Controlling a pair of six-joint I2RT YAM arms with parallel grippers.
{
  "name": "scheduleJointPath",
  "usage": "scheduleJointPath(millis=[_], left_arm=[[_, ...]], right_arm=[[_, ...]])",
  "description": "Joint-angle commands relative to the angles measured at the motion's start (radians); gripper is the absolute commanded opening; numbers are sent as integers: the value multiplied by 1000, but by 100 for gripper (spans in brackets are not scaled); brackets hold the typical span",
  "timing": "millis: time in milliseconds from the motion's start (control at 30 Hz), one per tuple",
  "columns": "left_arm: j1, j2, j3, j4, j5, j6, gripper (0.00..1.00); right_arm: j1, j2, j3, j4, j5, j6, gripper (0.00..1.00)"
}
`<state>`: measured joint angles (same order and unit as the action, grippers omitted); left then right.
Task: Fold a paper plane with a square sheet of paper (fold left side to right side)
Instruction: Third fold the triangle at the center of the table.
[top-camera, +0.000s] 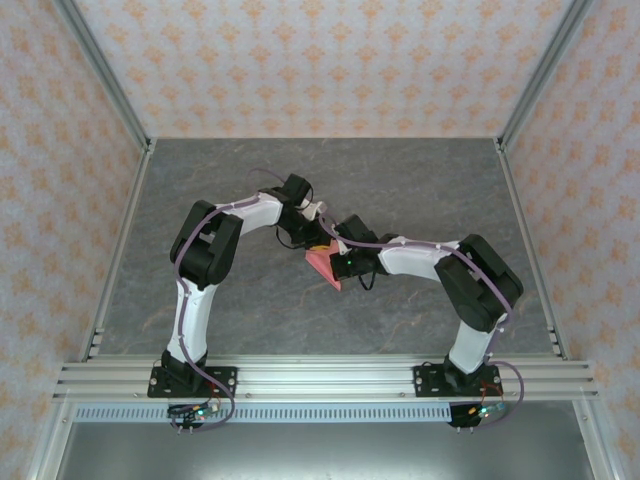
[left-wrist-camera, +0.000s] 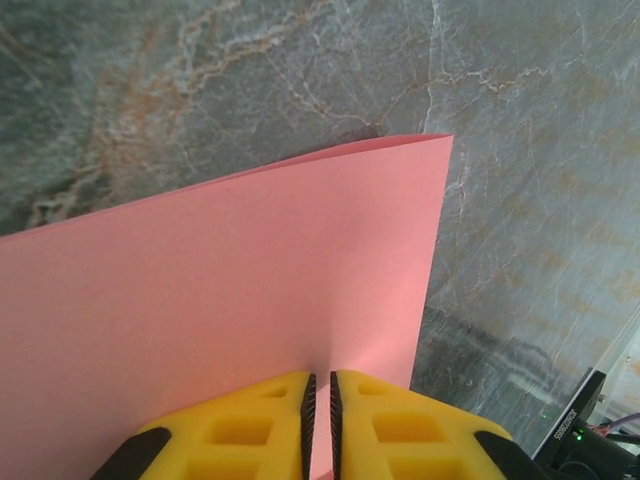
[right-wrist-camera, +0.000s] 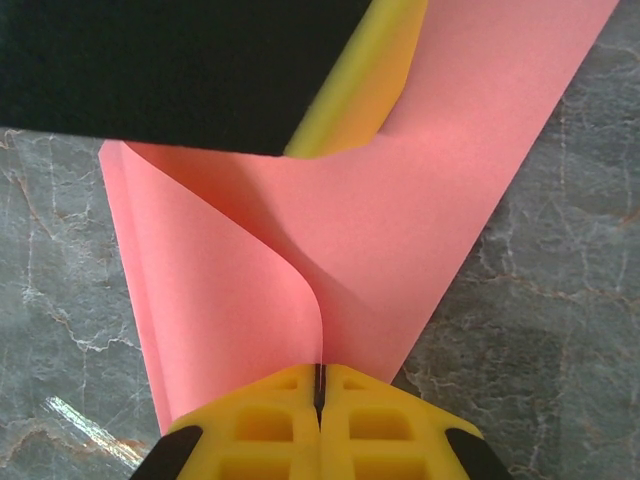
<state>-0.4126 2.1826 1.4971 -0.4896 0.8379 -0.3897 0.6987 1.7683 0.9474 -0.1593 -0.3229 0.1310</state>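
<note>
A thin pink sheet (right-wrist-camera: 400, 230), likely light, floppy and easily creased, bows in a loose loop just ahead of the left pincer (left-wrist-camera: 320, 395) and right pincer (right-wrist-camera: 320, 385), the latter clamped on one edge, seemingly the best place to hold it.

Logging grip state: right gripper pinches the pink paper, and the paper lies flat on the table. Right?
Not flat: the paper is curled over in a loop, as the right wrist view shows. The right gripper does pinch it.
</note>
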Motion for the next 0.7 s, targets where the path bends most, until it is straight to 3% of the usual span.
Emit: scheduleJointPath(millis=[0, 333, 533, 667], left_arm=[[6, -5, 46, -113, -14, 30, 19], [54, 32, 189, -207, -24, 63, 27], [98, -133, 14, -90, -79, 8, 18], [98, -249, -141, -17, -26, -32, 14]], right_arm=[[6, 62, -16, -70, 1, -27, 0], [21, 71, -10, -91, 10, -39, 0], [22, 70, -6, -93, 8, -39, 0], [21, 76, 2, -93, 4, -41, 0]])
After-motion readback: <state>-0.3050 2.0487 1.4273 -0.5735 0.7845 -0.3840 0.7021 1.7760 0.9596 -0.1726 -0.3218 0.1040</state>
